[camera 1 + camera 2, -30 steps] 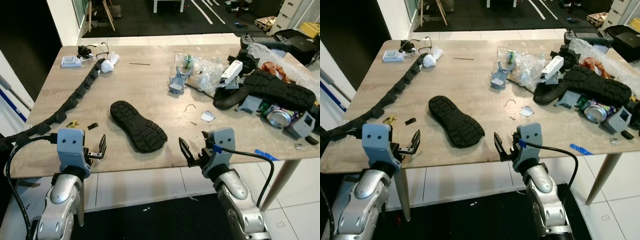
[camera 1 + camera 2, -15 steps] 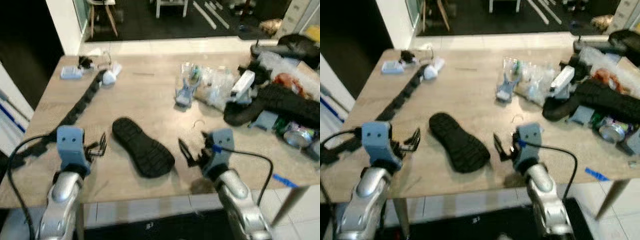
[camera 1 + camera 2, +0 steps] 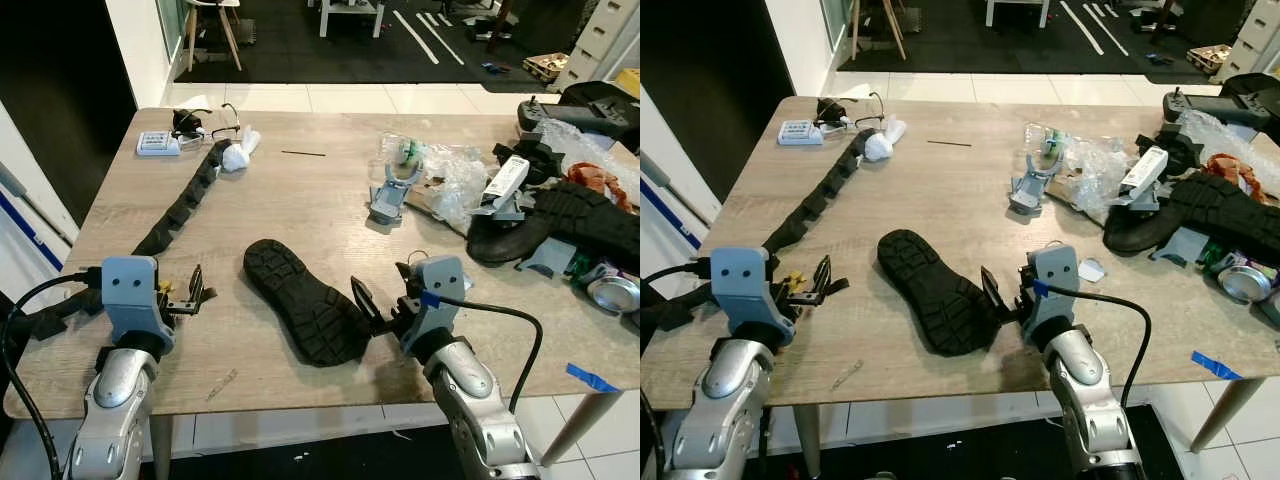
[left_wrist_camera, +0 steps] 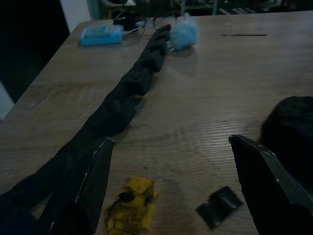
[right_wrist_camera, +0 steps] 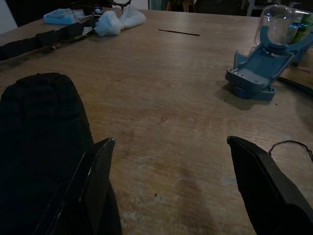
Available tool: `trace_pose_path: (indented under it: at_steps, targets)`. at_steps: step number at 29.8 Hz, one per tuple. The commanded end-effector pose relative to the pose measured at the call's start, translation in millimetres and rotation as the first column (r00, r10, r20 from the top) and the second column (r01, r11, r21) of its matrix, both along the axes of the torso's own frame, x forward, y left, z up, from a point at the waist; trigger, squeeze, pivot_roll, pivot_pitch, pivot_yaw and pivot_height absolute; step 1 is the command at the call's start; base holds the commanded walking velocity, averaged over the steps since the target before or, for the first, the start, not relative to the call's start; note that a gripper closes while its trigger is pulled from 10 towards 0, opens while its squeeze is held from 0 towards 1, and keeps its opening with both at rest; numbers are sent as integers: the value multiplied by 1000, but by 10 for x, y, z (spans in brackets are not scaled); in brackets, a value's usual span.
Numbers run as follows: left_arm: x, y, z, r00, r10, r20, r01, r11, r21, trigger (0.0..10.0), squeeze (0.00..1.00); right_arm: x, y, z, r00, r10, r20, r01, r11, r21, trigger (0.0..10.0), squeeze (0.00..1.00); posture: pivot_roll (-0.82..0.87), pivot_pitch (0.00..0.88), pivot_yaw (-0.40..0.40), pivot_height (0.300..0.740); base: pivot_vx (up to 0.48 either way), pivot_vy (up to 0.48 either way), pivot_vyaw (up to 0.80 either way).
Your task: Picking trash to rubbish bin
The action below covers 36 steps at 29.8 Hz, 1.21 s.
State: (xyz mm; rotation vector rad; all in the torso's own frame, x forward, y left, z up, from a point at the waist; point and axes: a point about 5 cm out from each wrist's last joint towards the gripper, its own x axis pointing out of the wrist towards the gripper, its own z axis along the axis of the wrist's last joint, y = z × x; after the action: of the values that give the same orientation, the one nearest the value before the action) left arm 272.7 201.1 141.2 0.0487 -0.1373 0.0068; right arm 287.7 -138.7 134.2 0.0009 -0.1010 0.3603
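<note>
Hovering over table [image 3: 300, 200] near edge, right gripper [image 3: 383, 301] jaws spread beside shoe sole [image 3: 305, 313], left gripper [image 3: 193, 294] jaws spread, empty.

The table [image 3: 310, 190] is pale wood with a matt, visibly grained top, and on it the black shoe sole [image 3: 303, 300] looks like matt rubber, rough with moulded tread. At about ten o'clock from the sole the long black strip [image 3: 185, 205] reads as dull, segmented foam or rubber, with crumpled white plastic bag at its far end. Toward two o'clock lies crinkled, glossy clear plastic [image 3: 455, 180] beside a smooth grey-blue plastic part [image 3: 388, 200], and further right a shiny metal can [image 3: 612, 295].
</note>
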Motion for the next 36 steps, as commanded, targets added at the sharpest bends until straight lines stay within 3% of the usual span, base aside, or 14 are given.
trace_pose_path:
  at_steps: [1,7,8,9,10,11,18,21,23,27,29,30,33,36]
  targets:
    - [-32,-2,-23,1000,-19,-8,20,1000,18,10000,0,-30,24,-28,1000,15,-17,-15,1000,6,10000,0,12,129,-20,740,0,0,0]
    - [-59,-112,6,987,-159,-10,159,987,13,10000,0,-88,127,5,991,129,-40,-130,991,-11,10000,0,11,123,-18,740,0,0,0]
    - [-66,-132,10,981,-193,-16,194,981,24,10000,0,-103,154,24,986,164,-44,-165,986,-23,10000,176,11,123,-18,740,0,0,0]
    - [-71,-148,14,975,-221,-23,222,974,33,10000,0,-119,180,46,979,197,-45,-199,979,-36,10000,176,11,123,-18,740,0,0,0]
    - [-75,-161,17,969,-246,-28,247,968,42,10000,0,-132,203,67,973,224,-47,-227,973,-52,10000,749,12,121,-15,740,0,0,0]
    - [-76,-169,16,963,-266,-36,267,962,50,10000,0,-143,224,89,968,249,-46,-251,966,-61,10000,1000,12,120,-14,740,0,0,0]
    - [-76,-212,-17,939,-335,-77,342,934,105,10000,0,-164,284,135,948,317,-43,-319,944,-84,10000,1000,10,115,-6,740,0,0,0]
    - [-54,-230,-34,934,-345,-93,355,927,122,10000,0,-189,366,109,912,404,-65,-408,910,-71,10000,1000,11,118,-1,740,0,0,0]
    - [-16,-222,-28,938,-333,-99,345,927,148,10000,0,-236,500,38,838,535,-112,-543,837,-67,10000,1000,13,124,-1,740,0,0,0]
    - [2,-205,-16,940,-327,-98,339,928,154,10000,0,-176,555,-8,830,542,-133,-555,826,-97,10000,1000,18,130,-4,740,0,0,0]
    - [5,-194,-12,943,-317,-102,330,930,162,10000,0,-101,565,-67,839,520,-160,-542,821,-180,10000,4,18,130,-4,740,0,0,0]
    - [8,-187,-13,946,-308,-103,322,932,167,10000,0,-55,549,-123,845,498,-194,-535,793,-293,10000,0,23,135,-4,740,0,0,0]
    - [12,-191,-9,946,-307,-100,320,934,161,10000,0,23,470,-204,865,443,-236,-501,734,-458,10000,0,20,138,-2,740,0,0,0]
    - [18,-199,-6,945,-310,-99,323,932,163,10000,0,42,427,-228,869,427,-252,-494,711,-500,10000,0,19,139,-2,740,0,0,0]
